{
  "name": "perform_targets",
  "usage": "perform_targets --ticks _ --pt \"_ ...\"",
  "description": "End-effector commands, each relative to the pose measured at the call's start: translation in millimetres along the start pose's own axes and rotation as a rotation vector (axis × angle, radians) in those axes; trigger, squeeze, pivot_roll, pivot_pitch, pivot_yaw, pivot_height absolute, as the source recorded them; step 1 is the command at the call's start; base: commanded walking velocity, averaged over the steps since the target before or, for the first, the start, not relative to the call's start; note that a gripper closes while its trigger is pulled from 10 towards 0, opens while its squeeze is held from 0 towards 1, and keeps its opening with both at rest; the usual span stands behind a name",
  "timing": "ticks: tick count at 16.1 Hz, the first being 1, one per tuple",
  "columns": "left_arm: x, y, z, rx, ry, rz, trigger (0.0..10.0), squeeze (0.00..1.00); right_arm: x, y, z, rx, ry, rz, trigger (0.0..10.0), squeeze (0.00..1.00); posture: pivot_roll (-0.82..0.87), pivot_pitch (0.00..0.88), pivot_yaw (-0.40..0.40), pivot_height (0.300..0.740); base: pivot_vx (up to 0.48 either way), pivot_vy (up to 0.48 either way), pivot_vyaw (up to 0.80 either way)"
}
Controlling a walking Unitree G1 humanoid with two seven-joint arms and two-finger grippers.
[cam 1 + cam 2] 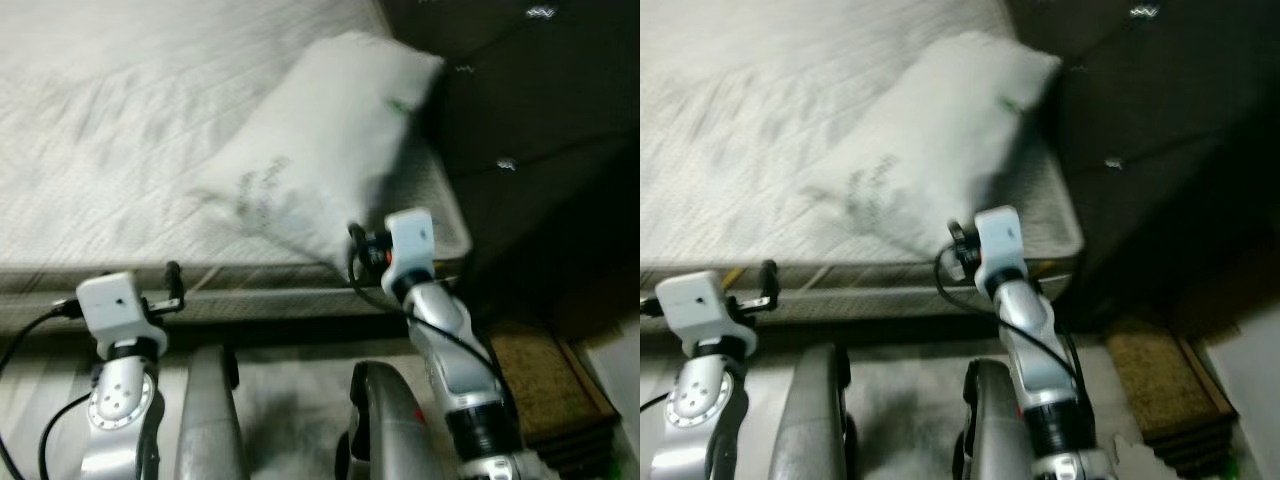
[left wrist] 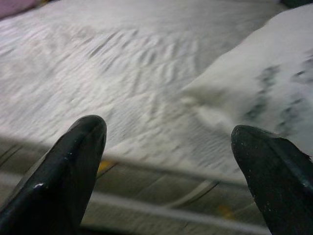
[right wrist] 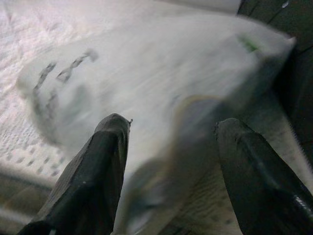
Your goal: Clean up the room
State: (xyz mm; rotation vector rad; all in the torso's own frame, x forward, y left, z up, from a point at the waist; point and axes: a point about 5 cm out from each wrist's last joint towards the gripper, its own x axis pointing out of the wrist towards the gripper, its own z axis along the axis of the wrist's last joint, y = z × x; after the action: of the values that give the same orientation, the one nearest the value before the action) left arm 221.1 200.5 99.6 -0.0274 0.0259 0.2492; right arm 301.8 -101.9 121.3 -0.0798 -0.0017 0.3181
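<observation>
A white pillow [image 1: 320, 140] with grey lettering lies tilted on the bare white mattress [image 1: 100, 130], near its right corner by the headboard. My right gripper [image 3: 171, 125] is open, its two black fingers [image 3: 105, 156] level with the pillow's [image 3: 161, 73] near edge and the pillow's underside between them. My left gripper [image 2: 168, 127] is open over the front edge of the mattress, left of the pillow [image 2: 264, 83], with nothing between its fingers. In the left eye view its black finger [image 1: 172, 285] pokes out beside the white wrist block.
A dark tufted headboard [image 1: 530, 120] rises right of the pillow. A brown mat or flat stack [image 1: 545, 385] lies on the floor at the right. Pale rug [image 1: 290, 400] and my silver legs [image 1: 210, 420] are below the bed's front edge.
</observation>
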Motion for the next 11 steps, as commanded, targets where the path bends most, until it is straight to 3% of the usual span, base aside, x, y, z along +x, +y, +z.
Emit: perform_targets --ticks 1,5,8,11 --pt "0.0 -7.0 -0.9 -0.012 0.001 -0.024 10.0 0.0 -5.3 -7.3 -8.9 0.028 0.026 -0.003 10.0 0.0 0.02 0.148 -0.083 0.576 0.42 0.0 0.0" --pt "1.2 -7.0 -1.5 -0.009 0.01 -0.021 10.0 0.0 -5.9 -7.5 -10.0 0.039 0.032 0.007 10.0 0.0 0.02 0.146 -0.084 0.576 0.376 0.0 0.0" --pt "2.5 -7.8 -3.0 -0.011 0.021 -0.013 10.0 0.0 -6.0 -8.2 -10.7 0.02 0.034 0.014 10.0 0.0 0.02 0.148 -0.084 0.576 0.0 0.0 0.0" --pt "3.5 -9.1 -3.8 -0.008 0.023 -0.019 10.0 0.0 -6.3 -6.2 -10.4 0.008 0.026 0.035 10.0 0.0 0.01 0.148 -0.084 0.576 0.0 0.0 0.8"
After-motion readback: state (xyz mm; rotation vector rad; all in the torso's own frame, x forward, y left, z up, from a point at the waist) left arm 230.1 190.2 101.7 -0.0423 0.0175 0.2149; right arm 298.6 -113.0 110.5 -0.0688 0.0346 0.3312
